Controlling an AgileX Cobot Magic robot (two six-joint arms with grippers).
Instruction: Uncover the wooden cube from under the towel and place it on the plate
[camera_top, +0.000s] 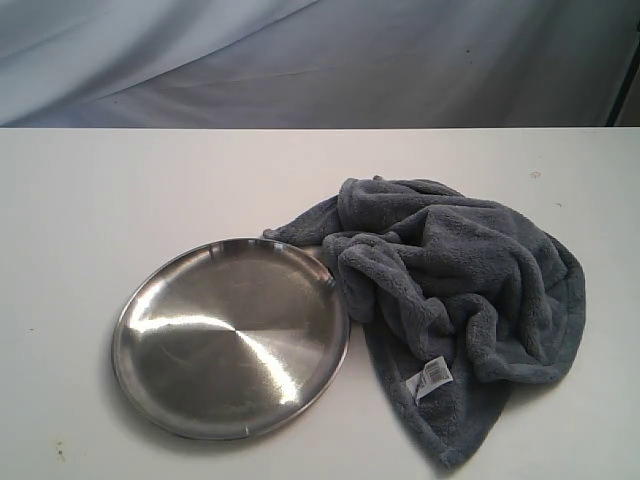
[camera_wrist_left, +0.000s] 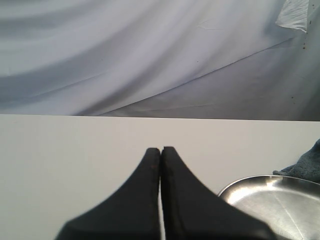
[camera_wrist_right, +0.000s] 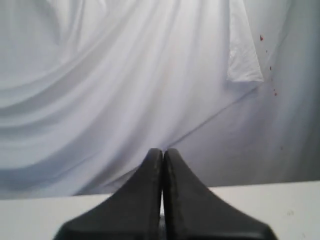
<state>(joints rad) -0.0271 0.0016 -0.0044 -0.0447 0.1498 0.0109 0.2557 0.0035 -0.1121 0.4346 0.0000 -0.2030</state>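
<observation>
A dark grey fleece towel (camera_top: 455, 295) lies bunched on the white table, right of centre, its white label (camera_top: 432, 378) near the front. The wooden cube is hidden. Left of the towel and touching its edge sits the round steel plate (camera_top: 230, 335), bare. The left wrist view catches part of the plate (camera_wrist_left: 280, 200) and a corner of the towel (camera_wrist_left: 307, 165). My left gripper (camera_wrist_left: 161, 149) is shut with nothing in it, well above the table well short of the plate. My right gripper (camera_wrist_right: 163, 150) is shut too, holding nothing. Neither gripper shows in the exterior view.
The white table (camera_top: 120, 200) runs to a far edge backed by a draped pale cloth (camera_top: 300, 60). A white cloth piece (camera_wrist_right: 242, 45) hangs on that backdrop in the right wrist view.
</observation>
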